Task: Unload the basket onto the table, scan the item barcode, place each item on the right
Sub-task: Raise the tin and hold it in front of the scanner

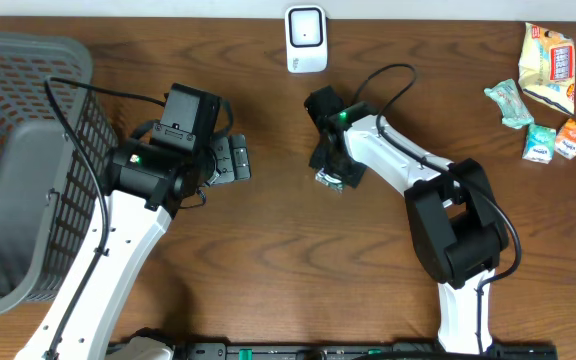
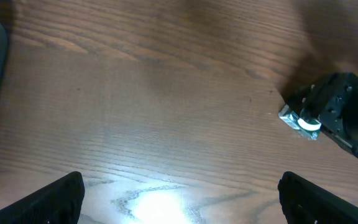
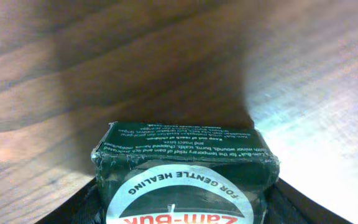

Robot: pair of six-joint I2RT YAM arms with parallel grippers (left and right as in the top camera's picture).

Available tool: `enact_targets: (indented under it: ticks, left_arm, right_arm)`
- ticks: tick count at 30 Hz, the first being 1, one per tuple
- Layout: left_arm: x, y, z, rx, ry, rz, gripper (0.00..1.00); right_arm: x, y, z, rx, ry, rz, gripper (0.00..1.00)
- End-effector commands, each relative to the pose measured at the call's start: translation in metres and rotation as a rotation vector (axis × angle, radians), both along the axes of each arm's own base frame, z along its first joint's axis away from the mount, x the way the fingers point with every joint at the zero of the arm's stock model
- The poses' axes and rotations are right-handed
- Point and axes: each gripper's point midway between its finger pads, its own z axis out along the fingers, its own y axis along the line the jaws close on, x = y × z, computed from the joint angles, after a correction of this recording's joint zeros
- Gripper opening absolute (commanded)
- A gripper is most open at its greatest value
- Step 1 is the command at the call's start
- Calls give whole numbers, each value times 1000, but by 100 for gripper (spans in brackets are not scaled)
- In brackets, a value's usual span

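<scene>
A small dark green Zam-Buk box (image 3: 185, 168) with a white round label fills the bottom of the right wrist view. My right gripper (image 1: 334, 168) is closing on it, a dark finger on each side. Overhead, a pale end of the box (image 1: 328, 179) pokes out below the gripper, just above the table's middle. The white barcode scanner (image 1: 306, 38) stands at the table's far edge, beyond the gripper. My left gripper (image 1: 236, 160) hangs open over bare wood, its fingertips wide apart around nothing (image 2: 179, 202). From the left wrist the box (image 2: 300, 120) and right gripper (image 2: 347, 115) show at the right.
A grey slotted basket (image 1: 13, 90) occupies the left side of the table. Several snack packets (image 1: 548, 65) and small boxes (image 1: 540, 145) lie at the far right. Black cables run from both arms across the wood.
</scene>
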Motion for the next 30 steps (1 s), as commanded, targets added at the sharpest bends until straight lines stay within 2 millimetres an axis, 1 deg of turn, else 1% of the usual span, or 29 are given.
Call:
enact_targets:
  ticks: [1,3,5,9,19,26,30]
  left_arm:
    - [1,-3,6,-7,-15,-11,98]
    - [1,-3,6,-7,-15,-11,98]
    - [1,-3,6,-7,-15,-11,98]
    - [1,-3,6,-7,-15,-11,98]
    - [1,-3,6,-7,-15,-11,98]
    - [1,-3,6,-8,-15,-12,98]
    - [1,-3,6,-7,-15,-11,98]
  right_arm:
    - [4,7,1,2,-23,103,59]
    - [9,9,7,2,-43,133,58]
    - [13,10,11,0,-59,145,54]
    - [19,13,18,9,-79,146,52]
    - [35,20,36,20,-132,204,54]
    - [59,20,60,1,-216,263,54]
    - [74,15,75,-55,-277,291,54]
